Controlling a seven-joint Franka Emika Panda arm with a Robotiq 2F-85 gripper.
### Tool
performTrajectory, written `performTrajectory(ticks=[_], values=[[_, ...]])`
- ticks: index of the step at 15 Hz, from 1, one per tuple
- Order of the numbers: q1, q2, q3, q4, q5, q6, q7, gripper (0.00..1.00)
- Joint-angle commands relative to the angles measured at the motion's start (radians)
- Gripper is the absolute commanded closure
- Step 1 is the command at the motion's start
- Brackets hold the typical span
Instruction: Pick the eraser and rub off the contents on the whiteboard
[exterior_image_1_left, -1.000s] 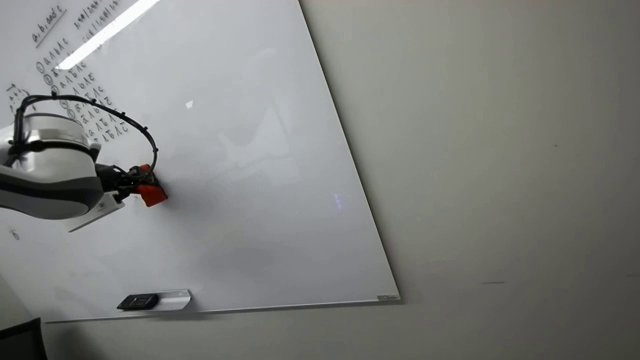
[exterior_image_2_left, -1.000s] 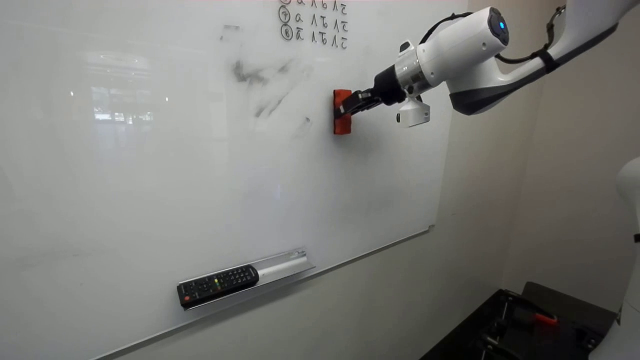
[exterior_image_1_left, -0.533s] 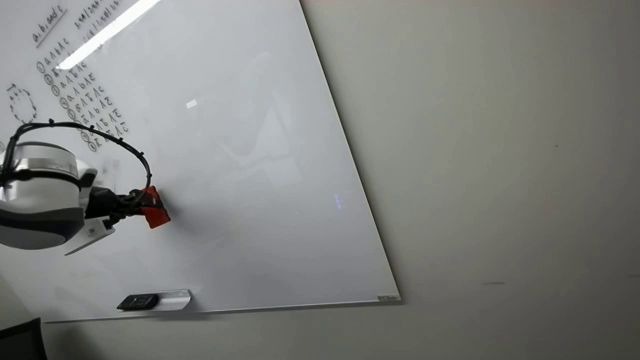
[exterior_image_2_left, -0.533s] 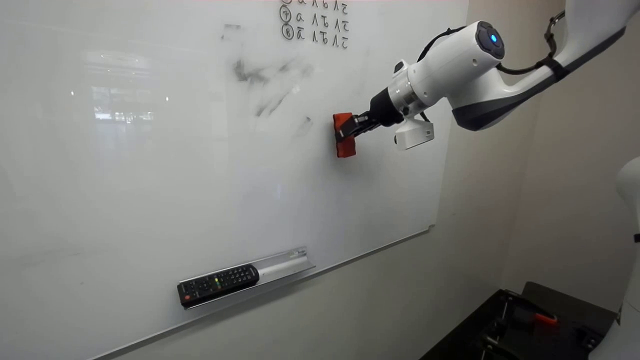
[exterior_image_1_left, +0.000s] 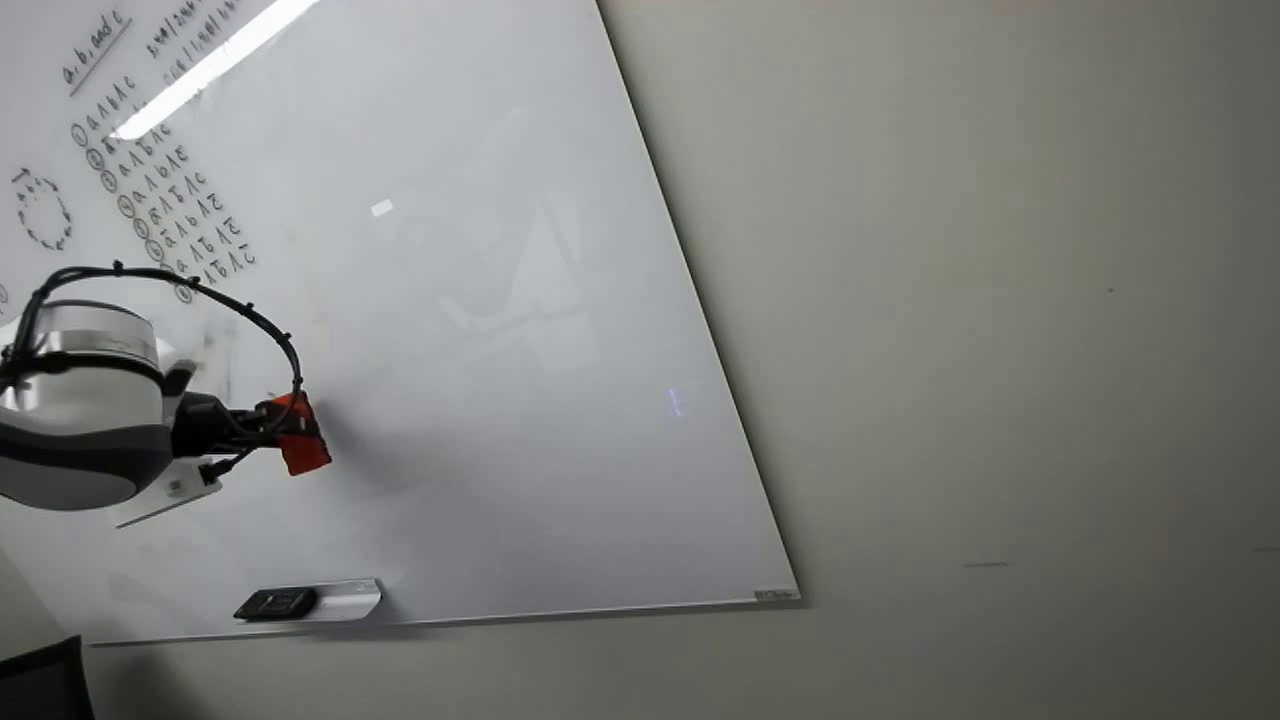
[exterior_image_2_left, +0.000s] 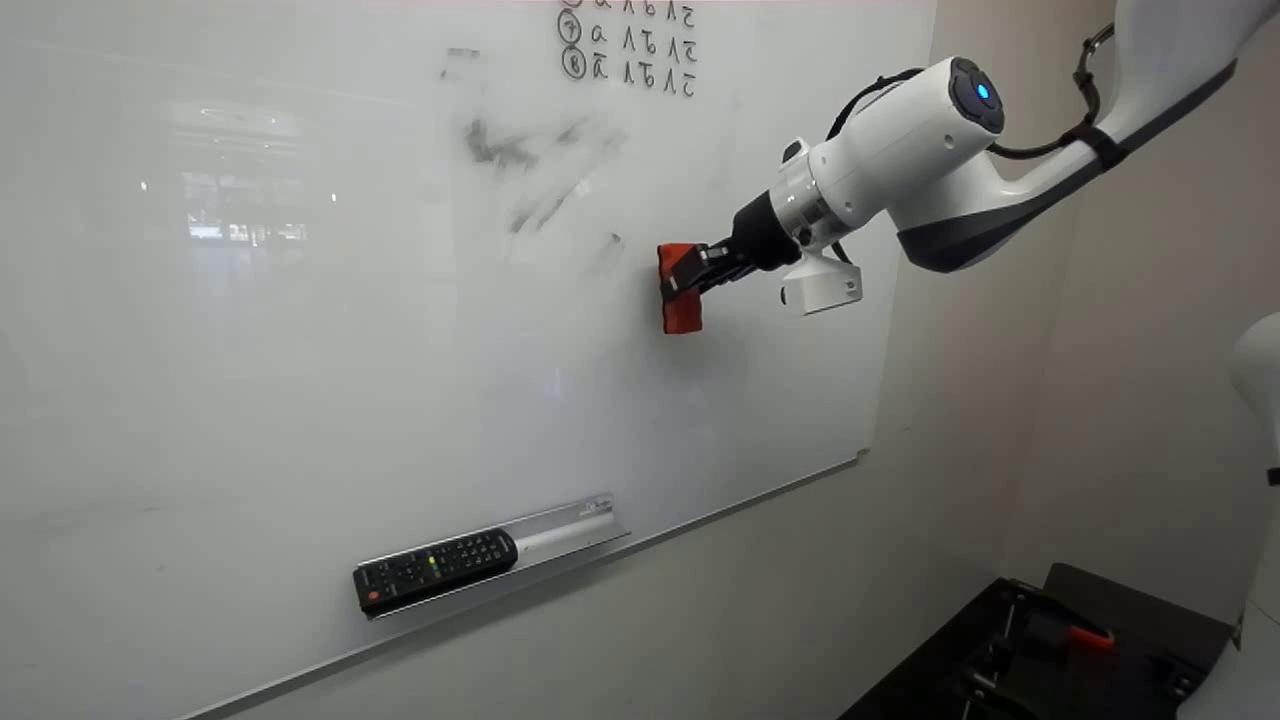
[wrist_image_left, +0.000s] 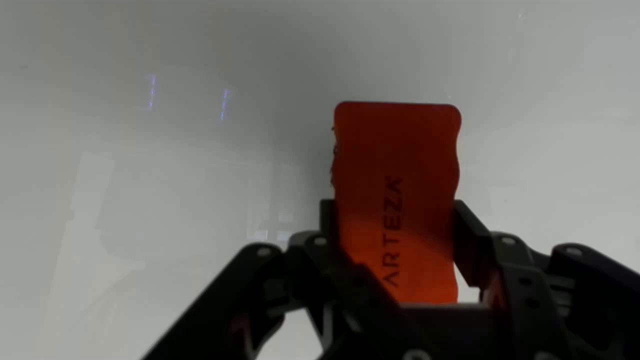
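Orange-red oblong eraser (wrist_image_left: 397, 200), clamped upright in my black gripper (wrist_image_left: 394, 222), lies below-right of smeared black strokes (exterior_image_2_left: 492, 150) in an exterior view.

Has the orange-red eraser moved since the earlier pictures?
Yes, downward: in an exterior view, the orange-red ARTEZA eraser is lower on the whiteboard, farther below the circled 8 and nearer the remote control.

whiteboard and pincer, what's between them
The red eraser, in both exterior views; the wrist view shows the pincer gripping it. Whether it touches the whiteboard, I cannot tell.
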Motion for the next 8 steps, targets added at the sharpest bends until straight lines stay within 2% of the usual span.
performTrajectory(ticks=[1,4,8], values=[[0.055,0.116,0.006,0.052,-0.083,0.026,0.250,0.70],[0.105,0.220,0.007,0.083,-0.146,0.025,0.448,0.70],[0.128,0.368,0.007,0.143,-0.165,0.059,0.589,0.70]])
